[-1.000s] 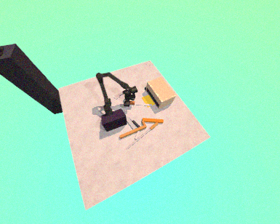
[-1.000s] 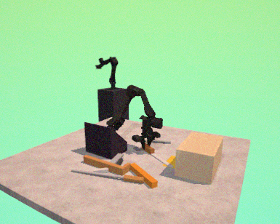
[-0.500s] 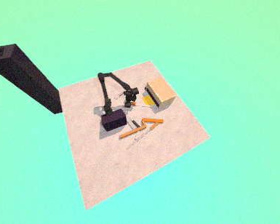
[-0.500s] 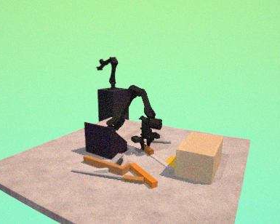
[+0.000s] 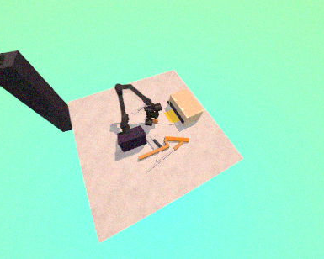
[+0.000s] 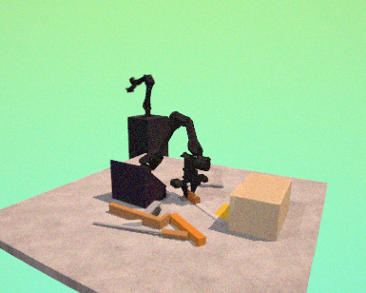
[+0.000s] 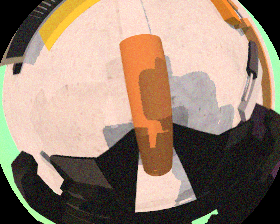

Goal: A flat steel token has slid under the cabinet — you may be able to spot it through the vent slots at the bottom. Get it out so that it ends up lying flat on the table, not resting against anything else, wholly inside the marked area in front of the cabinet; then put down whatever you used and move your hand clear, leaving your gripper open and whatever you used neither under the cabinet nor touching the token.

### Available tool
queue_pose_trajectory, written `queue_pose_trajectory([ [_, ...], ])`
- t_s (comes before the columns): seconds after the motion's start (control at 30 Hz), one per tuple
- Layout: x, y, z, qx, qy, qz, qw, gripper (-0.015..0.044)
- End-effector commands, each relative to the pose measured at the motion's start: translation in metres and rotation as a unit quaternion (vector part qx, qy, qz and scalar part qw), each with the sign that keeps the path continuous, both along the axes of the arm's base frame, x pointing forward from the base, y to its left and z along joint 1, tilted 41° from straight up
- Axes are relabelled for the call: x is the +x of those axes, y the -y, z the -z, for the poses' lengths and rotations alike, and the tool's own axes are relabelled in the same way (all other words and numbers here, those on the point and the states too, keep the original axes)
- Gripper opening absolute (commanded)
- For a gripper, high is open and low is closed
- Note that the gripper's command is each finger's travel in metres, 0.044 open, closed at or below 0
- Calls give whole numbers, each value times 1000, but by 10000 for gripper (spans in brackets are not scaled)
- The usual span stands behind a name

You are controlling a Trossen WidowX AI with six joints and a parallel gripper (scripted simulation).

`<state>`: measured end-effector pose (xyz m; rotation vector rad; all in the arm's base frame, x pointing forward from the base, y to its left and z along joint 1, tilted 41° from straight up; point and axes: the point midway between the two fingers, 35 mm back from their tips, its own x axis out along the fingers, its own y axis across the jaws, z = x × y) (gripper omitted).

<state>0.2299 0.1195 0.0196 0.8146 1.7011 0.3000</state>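
My gripper (image 5: 151, 123) (image 6: 189, 194) is shut on the orange handle (image 5: 156, 121) (image 6: 194, 198) (image 7: 146, 85) of a thin-rod tool, low over the table. Its thin grey rod (image 5: 167, 124) (image 6: 206, 212) reaches toward the cabinet's near front corner, beside the yellow marked area (image 5: 172, 116) (image 6: 221, 212) (image 7: 66, 24). The tan cabinet (image 5: 188, 104) (image 6: 260, 196) stands behind that area; its dark slotted front (image 7: 27, 37) shows at the upper left in the wrist view. I cannot make out the token in any view. Whether the rod tip touches anything is too small to tell.
An orange angled bar (image 5: 153, 152) (image 6: 130, 211) and another orange-handled rod (image 5: 178, 145) (image 6: 174, 233) lie to the side. A dark-handled piece (image 5: 157, 143) lies near my base block (image 5: 132, 140) (image 6: 130, 185). A thin grey bar (image 6: 213, 185) lies behind the gripper.
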Motion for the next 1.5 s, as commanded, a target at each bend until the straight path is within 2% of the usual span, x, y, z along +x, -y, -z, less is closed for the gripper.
queue_pose_trajectory([
  [0.0,4,4,3,-1,1,2,1000,0],
  [1.47,20,37,33,-2,2,2,1000,0],
])
